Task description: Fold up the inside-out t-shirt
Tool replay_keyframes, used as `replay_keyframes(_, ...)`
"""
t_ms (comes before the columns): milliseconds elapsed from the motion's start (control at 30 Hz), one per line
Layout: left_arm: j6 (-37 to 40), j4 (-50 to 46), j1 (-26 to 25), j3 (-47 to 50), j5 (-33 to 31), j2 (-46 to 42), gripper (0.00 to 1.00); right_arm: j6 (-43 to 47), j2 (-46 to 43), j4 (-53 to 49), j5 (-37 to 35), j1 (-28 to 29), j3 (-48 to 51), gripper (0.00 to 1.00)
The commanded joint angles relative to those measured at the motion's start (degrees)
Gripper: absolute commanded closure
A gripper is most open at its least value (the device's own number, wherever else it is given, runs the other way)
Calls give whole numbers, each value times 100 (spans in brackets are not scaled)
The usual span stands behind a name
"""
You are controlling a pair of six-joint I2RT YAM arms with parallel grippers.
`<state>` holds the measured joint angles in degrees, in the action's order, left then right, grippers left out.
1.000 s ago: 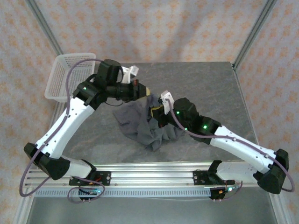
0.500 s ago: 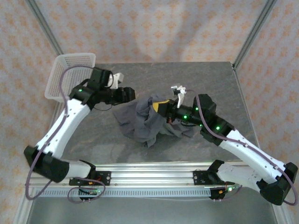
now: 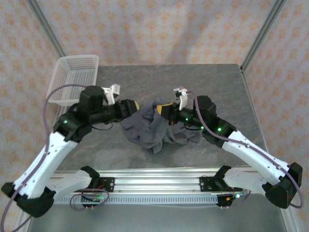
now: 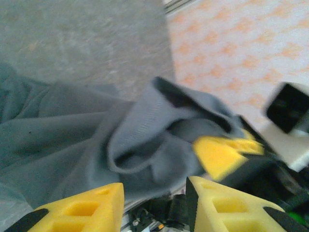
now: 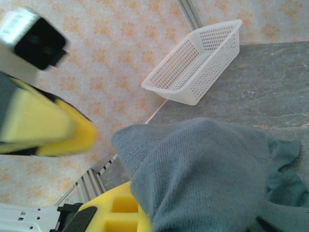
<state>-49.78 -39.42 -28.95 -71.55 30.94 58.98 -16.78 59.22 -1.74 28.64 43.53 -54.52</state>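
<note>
I see the inside-out t-shirt (image 3: 149, 130), a plain dark slate-grey piece of soft fabric, lying crumpled in a loose heap near the middle of the grey stone-patterned tabletop (image 3: 217, 82), a little toward the near edge. My right gripper (image 3: 165, 110) is at the far right side of the heap with its yellow jaws closed on a raised fold of the shirt. In the right wrist view the ribbed cloth drapes over the one yellow finger (image 5: 113, 212) I can make out and hides the other. My left gripper (image 3: 138, 106) reaches in from the left and meets the far left edge of the heap, close to the right gripper. In the left wrist view its two yellow fingertips (image 4: 87, 208) stand partly apart, with a rolled fold of the shirt just beyond them. No cloth sits between the tips. A white perforated plastic basket (image 3: 77, 57) sits at the far left corner of the tabletop, well apart from the shirt.
</note>
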Motion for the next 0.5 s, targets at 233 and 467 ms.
replay_keyframes(233,-475,542,-318,183,-131,513,64,-70,-121,136,-223,-43,3,100)
replay_keyframes(467,-542,821,-330,276,6,599,72,-120,-117,144,-197,-38,20,100)
